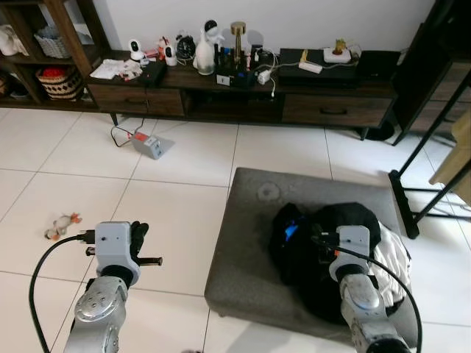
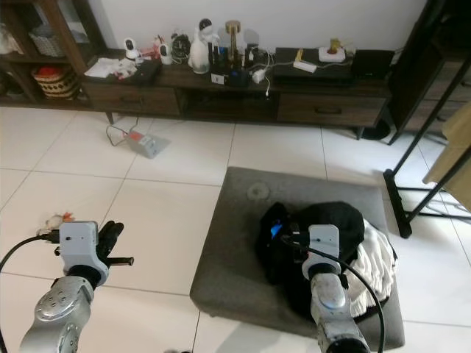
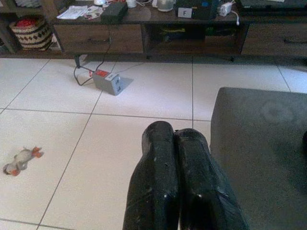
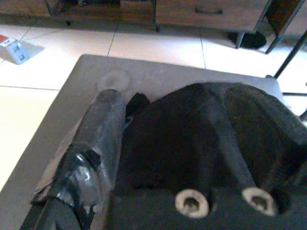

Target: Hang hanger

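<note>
A heap of black clothing [image 1: 324, 250] lies on a grey ottoman [image 1: 250, 243], with a white garment [image 1: 390, 268] at its right side. Something small and blue [image 1: 291, 232] pokes out of the black heap; I cannot tell what it is. My right gripper [image 1: 315, 241] hovers low over that heap, open, and one taped finger [image 4: 100, 134] points along the heap's left edge. Over the tiled floor to the left of the ottoman, my left gripper [image 1: 140, 237] is held up, shut on nothing. A black metal clothes rack [image 1: 430, 140] stands at the far right.
A long dark wooden console [image 1: 243, 99] crowded with small items runs along the back wall. A grey box with a cable [image 1: 152, 145] and a small toy animal [image 1: 62, 225] lie on the white tiles. A shelf with baskets [image 1: 57, 81] stands at the back left.
</note>
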Tool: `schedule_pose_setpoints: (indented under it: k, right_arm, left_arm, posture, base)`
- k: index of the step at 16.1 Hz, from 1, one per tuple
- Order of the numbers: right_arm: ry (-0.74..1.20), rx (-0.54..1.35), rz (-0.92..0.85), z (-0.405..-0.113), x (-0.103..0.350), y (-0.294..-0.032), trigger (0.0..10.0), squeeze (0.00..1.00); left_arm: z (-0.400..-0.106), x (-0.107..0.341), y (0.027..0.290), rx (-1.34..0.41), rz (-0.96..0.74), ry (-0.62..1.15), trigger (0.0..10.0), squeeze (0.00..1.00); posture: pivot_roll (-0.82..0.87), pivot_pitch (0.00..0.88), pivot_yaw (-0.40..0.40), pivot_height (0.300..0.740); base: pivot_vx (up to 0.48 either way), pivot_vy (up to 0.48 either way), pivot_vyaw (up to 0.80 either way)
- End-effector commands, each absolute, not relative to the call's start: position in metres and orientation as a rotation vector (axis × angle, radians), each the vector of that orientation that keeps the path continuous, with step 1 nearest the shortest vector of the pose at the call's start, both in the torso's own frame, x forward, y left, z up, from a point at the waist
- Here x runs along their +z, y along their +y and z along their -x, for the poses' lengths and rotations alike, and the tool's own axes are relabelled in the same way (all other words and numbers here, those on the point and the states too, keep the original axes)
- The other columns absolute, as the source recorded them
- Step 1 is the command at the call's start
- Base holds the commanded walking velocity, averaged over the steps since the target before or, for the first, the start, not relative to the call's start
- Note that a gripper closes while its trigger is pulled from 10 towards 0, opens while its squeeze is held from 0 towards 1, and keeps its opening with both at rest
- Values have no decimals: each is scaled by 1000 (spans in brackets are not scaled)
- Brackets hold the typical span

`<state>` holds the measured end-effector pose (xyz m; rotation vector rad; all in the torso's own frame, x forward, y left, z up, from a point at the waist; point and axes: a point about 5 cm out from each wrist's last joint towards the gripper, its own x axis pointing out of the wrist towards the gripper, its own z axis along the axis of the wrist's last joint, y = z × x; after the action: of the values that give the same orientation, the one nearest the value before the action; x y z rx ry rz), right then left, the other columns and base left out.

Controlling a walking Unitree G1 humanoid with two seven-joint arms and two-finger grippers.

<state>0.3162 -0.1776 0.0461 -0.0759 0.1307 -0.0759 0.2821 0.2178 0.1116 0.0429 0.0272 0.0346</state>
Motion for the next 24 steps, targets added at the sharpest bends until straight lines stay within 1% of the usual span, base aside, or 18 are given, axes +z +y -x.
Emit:
schedule_pose_setpoints:
  k: [1, 2, 5, 8, 9, 10, 11, 12, 15, 17, 18, 21, 24]
  right_arm:
    - [155, -69, 74, -315, 41, -173, 10000, 0]
    - [176, -68, 88, -317, 41, -172, 10000, 0]
    - [155, -58, 101, -320, 44, -170, 10000, 0]
    - [167, -50, 107, -321, 42, -168, 10000, 0]
    - [189, -48, 138, -321, 40, -167, 10000, 0]
    - [231, -60, 235, -321, 37, -167, 10000, 0]
    - [247, -65, 255, -321, 35, -168, 10000, 0]
    - [302, -112, 275, -320, 31, -170, 10000, 0]
    - [322, -147, 381, -324, 33, -170, 10000, 0]
    - [318, -172, 343, -330, 38, -170, 10000, 0]
    - [270, -151, 245, -336, 47, -163, 10000, 0]
    - [161, -101, 190, -342, 60, -153, 10000, 0]
    - [37, -55, 179, -340, 70, -149, 10000, 0]
  left_arm:
    - [-277, 111, 225, 52, -48, 37, 10000, 0]
    - [-278, 111, 225, 54, -49, 37, 10000, 0]
    - [-277, 113, 224, 52, -52, 36, 10000, 0]
    - [-273, 114, 224, 49, -54, 40, 10000, 0]
    - [-272, 114, 225, 48, -56, 42, 10000, 0]
    - [-270, 114, 227, 48, -59, 45, 10000, 0]
    - [-269, 115, 227, 47, -60, 46, 10000, 0]
    - [-266, 116, 228, 47, -62, 48, 10000, 0]
    - [-262, 122, 230, 50, -59, 48, 10000, 0]
    - [-260, 125, 233, 57, -64, 46, 10000, 0]
    - [-258, 127, 233, 62, -61, 46, 10000, 0]
    - [-256, 127, 229, 67, -46, 50, 10000, 0]
    - [-257, 127, 227, 64, -34, 47, 10000, 0]
  posture:
    - [141, 244, 7, 669]
    - [144, 249, 11, 669]
    - [148, 257, 16, 644]
    - [152, 268, 25, 644]
    - [156, 268, 28, 644]
    - [160, 275, 33, 644]
    - [161, 277, 36, 644]
    - [171, 282, 44, 644]
    - [195, 313, 61, 644]
    - [211, 327, 63, 644]
    - [214, 344, 63, 644]
    - [202, 359, 63, 644]
    - [192, 364, 60, 644]
  base:
    - [0, 0, 0]
    - [0, 0, 0]
    - [0, 0, 0]
    - [0, 0, 0]
    - [0, 0, 0]
    - [0, 0, 0]
    - [0, 0, 0]
    - [0, 0, 0]
    - [0, 0, 0]
    - [0, 0, 0]
    - [0, 0, 0]
    - [0, 0, 0]
    - [256, 0, 0]
